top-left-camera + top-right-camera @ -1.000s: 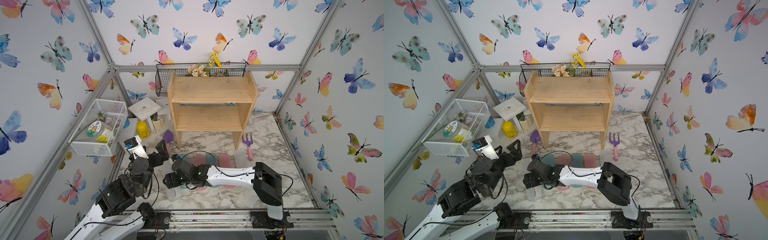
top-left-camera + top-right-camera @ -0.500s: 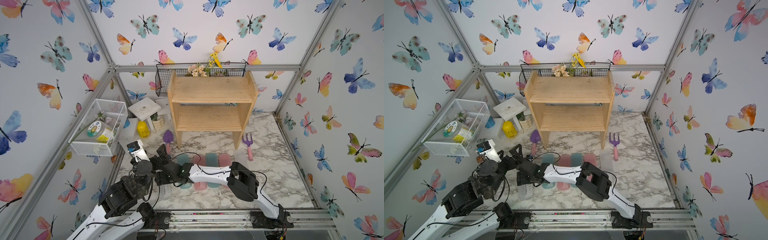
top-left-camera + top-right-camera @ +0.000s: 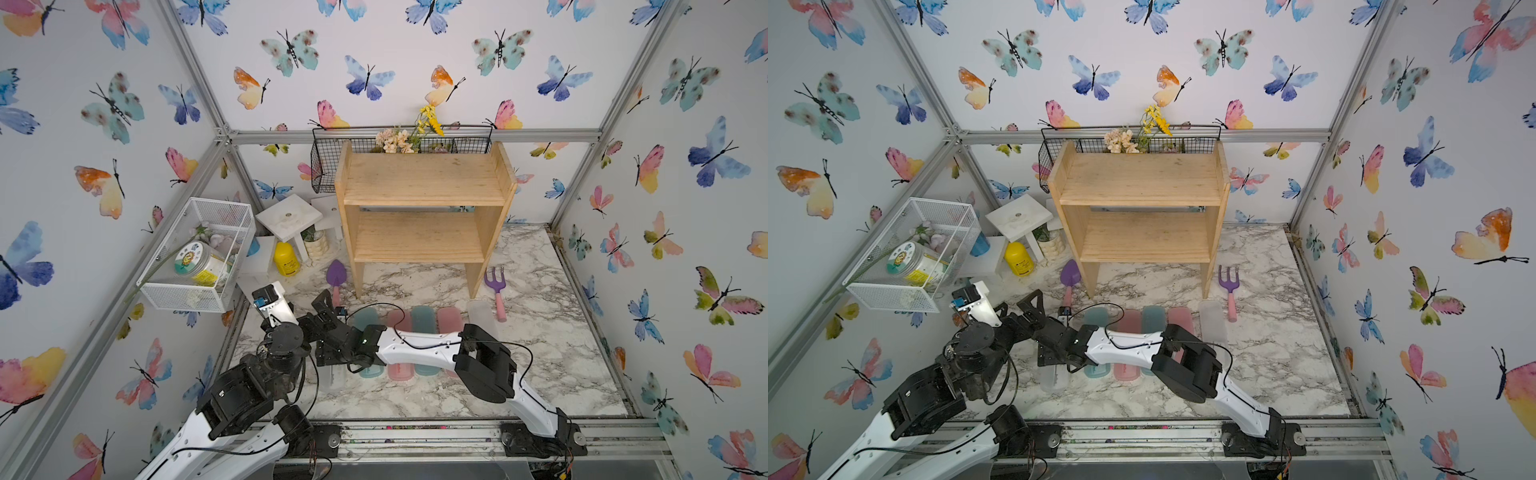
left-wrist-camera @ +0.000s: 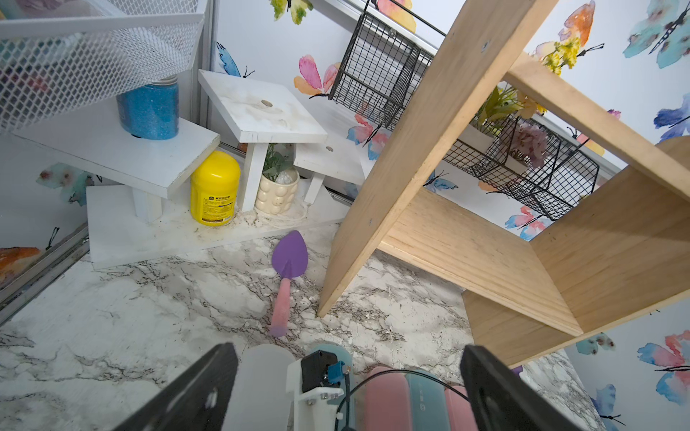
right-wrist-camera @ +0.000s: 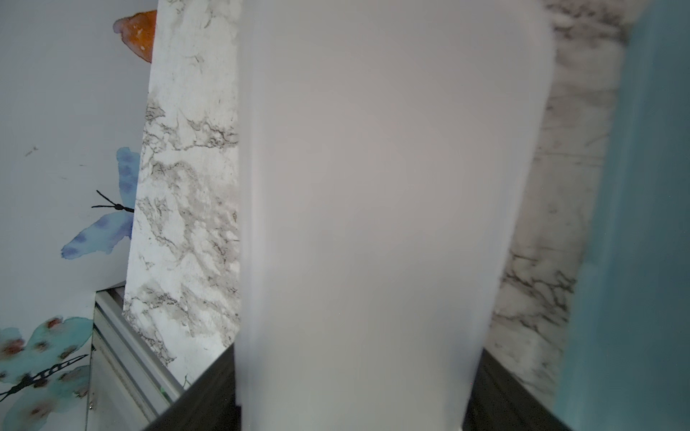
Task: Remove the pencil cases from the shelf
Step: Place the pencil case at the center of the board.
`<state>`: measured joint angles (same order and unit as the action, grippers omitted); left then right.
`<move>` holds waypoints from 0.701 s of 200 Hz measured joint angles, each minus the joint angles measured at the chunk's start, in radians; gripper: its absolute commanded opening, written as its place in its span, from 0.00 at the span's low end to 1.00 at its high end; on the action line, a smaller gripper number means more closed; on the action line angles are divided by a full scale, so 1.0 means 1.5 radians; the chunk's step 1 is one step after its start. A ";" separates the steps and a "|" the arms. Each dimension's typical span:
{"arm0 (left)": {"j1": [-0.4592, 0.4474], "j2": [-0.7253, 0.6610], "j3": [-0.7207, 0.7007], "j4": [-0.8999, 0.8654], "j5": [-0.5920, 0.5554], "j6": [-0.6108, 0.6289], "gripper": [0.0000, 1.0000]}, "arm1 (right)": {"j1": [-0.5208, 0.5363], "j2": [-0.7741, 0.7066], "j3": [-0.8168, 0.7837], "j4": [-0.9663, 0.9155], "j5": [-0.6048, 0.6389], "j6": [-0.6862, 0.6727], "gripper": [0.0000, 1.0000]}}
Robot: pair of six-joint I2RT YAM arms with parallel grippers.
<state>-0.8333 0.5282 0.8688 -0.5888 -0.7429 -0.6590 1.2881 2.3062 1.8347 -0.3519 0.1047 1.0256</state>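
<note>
shelf [image 3: 419,187]: both tiers bare. pencil cases [image 3: 423,320]: five laid on tabletop [image 3: 540,353]; sixth, white case [image 5: 373,168], gripped by right claw [image 5: 356,358], not yet released. left claw [image 4: 347,349] open, empty.

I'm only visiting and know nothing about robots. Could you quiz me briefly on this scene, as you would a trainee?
1. True or false: both tiers of the light wooden two-tier shelf are bare.
2. What is the right gripper shut on? A) a frosted white translucent pencil case B) a purple trowel C) a yellow bottle
3. How many long rounded plastic pencil cases are off the shelf, counting the held one?
Key: 1 true; 2 A; 3 six.
</note>
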 measured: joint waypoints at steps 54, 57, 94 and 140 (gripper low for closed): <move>0.000 0.000 -0.030 0.000 0.011 -0.016 0.99 | -0.016 0.000 -0.022 -0.002 0.018 0.000 0.77; 0.000 0.000 -0.030 0.000 0.011 -0.017 0.99 | -0.018 0.000 -0.024 -0.002 0.018 0.000 0.78; 0.000 0.004 -0.030 0.001 0.015 -0.019 0.99 | -0.026 0.000 -0.027 0.003 0.018 -0.004 0.87; 0.000 0.012 -0.030 0.002 0.016 -0.023 0.99 | -0.027 -0.003 -0.042 0.026 0.020 -0.021 0.99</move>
<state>-0.8333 0.5465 0.8242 -0.5861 -0.7193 -0.6933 1.2472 2.3016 1.7721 -0.3122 0.1352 0.9939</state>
